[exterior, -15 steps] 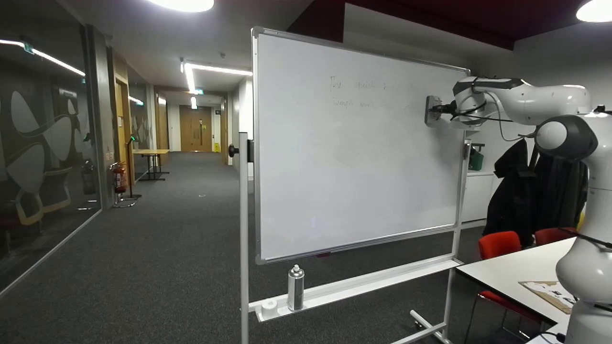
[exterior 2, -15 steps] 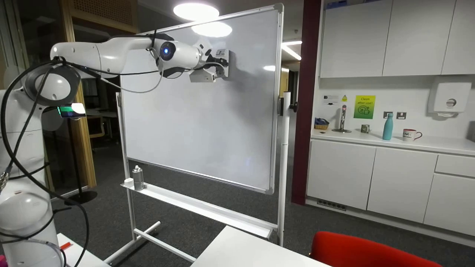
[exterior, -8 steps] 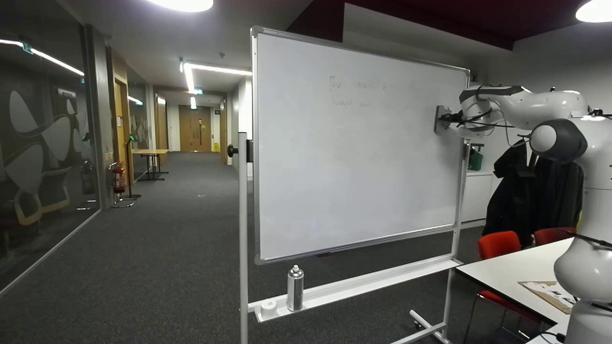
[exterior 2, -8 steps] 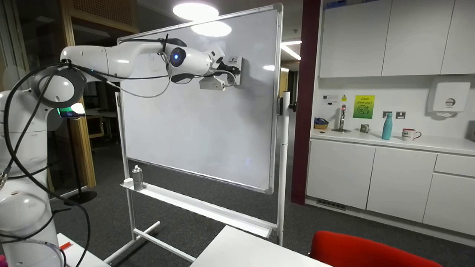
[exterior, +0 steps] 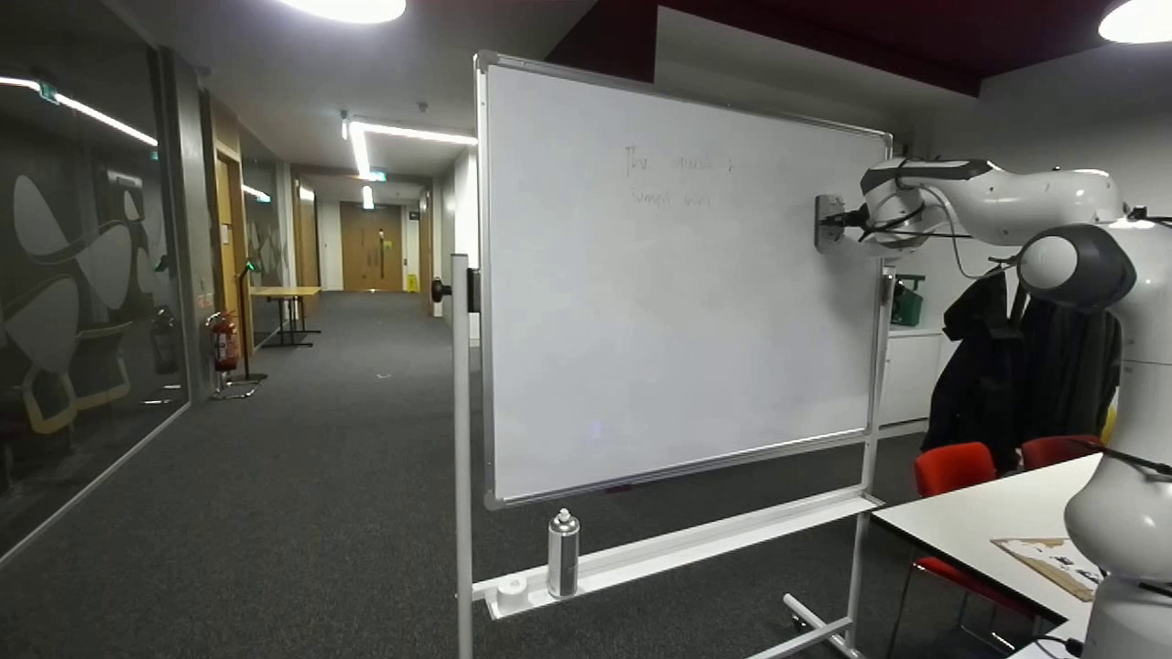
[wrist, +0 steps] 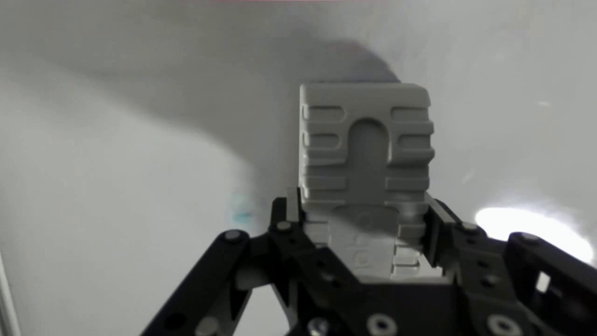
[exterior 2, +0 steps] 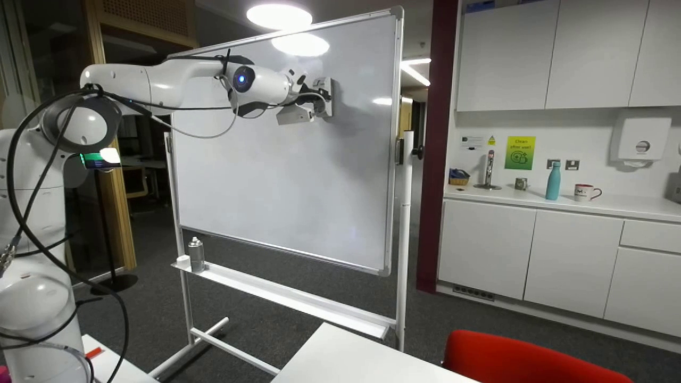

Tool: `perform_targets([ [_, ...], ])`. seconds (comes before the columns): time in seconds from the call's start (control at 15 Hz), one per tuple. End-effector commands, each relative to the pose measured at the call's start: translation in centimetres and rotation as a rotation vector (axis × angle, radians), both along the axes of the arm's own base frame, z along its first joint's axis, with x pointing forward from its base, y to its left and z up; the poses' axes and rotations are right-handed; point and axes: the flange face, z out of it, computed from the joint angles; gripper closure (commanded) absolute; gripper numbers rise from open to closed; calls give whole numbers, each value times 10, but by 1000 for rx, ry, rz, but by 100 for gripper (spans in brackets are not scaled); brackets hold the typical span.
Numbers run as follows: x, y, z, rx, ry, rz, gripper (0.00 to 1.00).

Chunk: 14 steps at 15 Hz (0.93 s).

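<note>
At the white whiteboard (exterior: 678,320), the black hand (wrist: 363,210) grasps a grey rectangular plastic eraser (wrist: 367,158); 2 seemingly part-wiped handwritten lines (exterior: 689,166) remain, toward its 10 o'clock in an exterior view.

In the wrist view, we lose the lower sides of the grey ribbed plastic eraser (wrist: 367,158) behind the black jointed gripper (wrist: 366,210). In an exterior view, we cannot fully read the faint, thin grey handwriting (exterior: 691,165).
</note>
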Motion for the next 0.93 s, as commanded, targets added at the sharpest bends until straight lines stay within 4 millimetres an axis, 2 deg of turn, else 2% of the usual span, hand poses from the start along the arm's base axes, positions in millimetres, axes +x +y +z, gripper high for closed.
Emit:
perform_targets([
  [0.0, 8, 80, 8, -127, -3, 103, 65],
  [0.33, 5, 161, 10, -256, -14, 174, 65],
  [0.53, 4, 201, 7, -314, -17, 214, 65],
  [0.73, 3, 236, 2, -358, -20, 251, 65],
  [0.87, 4, 247, 4, -371, -29, 259, 65],
])
